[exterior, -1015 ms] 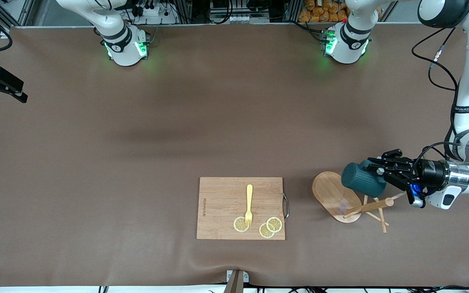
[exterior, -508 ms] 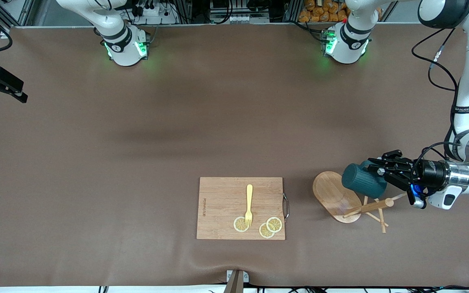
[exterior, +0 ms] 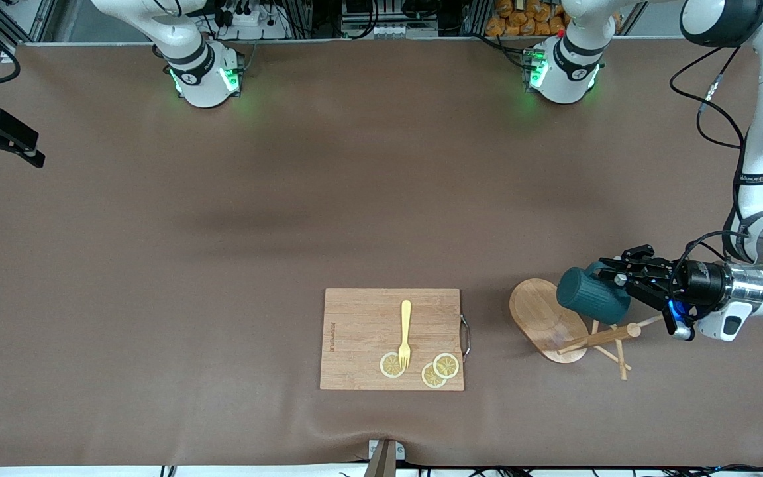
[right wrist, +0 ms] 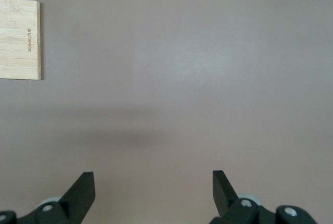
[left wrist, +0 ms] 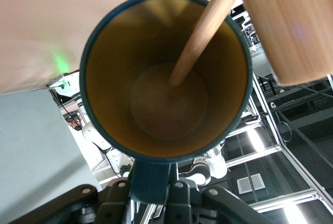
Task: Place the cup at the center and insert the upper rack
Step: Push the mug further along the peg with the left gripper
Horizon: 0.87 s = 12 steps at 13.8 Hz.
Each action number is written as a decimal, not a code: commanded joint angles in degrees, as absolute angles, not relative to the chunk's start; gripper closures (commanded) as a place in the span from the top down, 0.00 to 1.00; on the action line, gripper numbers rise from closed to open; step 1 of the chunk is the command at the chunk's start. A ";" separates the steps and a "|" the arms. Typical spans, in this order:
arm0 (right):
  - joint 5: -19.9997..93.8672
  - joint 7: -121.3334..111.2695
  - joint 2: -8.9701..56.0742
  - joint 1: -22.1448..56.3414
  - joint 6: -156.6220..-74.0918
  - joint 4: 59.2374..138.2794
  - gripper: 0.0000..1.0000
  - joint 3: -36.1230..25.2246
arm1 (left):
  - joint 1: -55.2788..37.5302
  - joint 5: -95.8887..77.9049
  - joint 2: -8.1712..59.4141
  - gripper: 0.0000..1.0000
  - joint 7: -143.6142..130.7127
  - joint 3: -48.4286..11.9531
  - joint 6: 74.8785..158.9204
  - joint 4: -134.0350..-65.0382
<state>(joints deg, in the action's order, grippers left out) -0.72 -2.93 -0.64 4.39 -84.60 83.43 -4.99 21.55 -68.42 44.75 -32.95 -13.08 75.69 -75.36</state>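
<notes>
The dark teal cup [exterior: 592,295] hangs on its side in my left gripper [exterior: 614,281], which is shut on the cup's handle [left wrist: 151,182]. It is over the upper rack [exterior: 546,319], a light wooden mug tree that stands upright near the left arm's end of the table. In the left wrist view a wooden peg [left wrist: 208,26] reaches into the cup's yellowish-tan inside [left wrist: 156,88], and the rack's thick post shows beside it. My right gripper [right wrist: 153,182] is open with nothing between its fingers, above bare table, and shows at the left edge of the front view.
A wooden cutting board [exterior: 361,331] lies near the front edge, with a yellow fork [exterior: 405,331] and lemon slices [exterior: 434,371] on it. Its corner [right wrist: 18,39] shows in the right wrist view. My black right gripper juts in at the right arm's end.
The left gripper and the cup have not moved. The right arm has not moved.
</notes>
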 commanded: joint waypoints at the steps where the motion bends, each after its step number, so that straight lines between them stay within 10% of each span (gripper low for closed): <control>1: -0.88 -2.29 -0.09 4.83 -83.85 82.27 1.00 -5.19 | 21.97 -69.79 45.88 0.00 -31.47 -13.27 75.41 -74.79; 12: -0.97 -2.37 -0.44 4.66 -83.76 82.18 1.00 -5.27 | 22.76 -73.12 46.05 0.00 -30.85 -13.27 75.32 -74.88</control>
<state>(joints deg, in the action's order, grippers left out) -0.72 -2.93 -0.64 4.39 -84.59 83.25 -5.09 22.53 -71.11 45.49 -31.50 -13.09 75.69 -75.37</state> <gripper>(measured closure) 0.000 0.789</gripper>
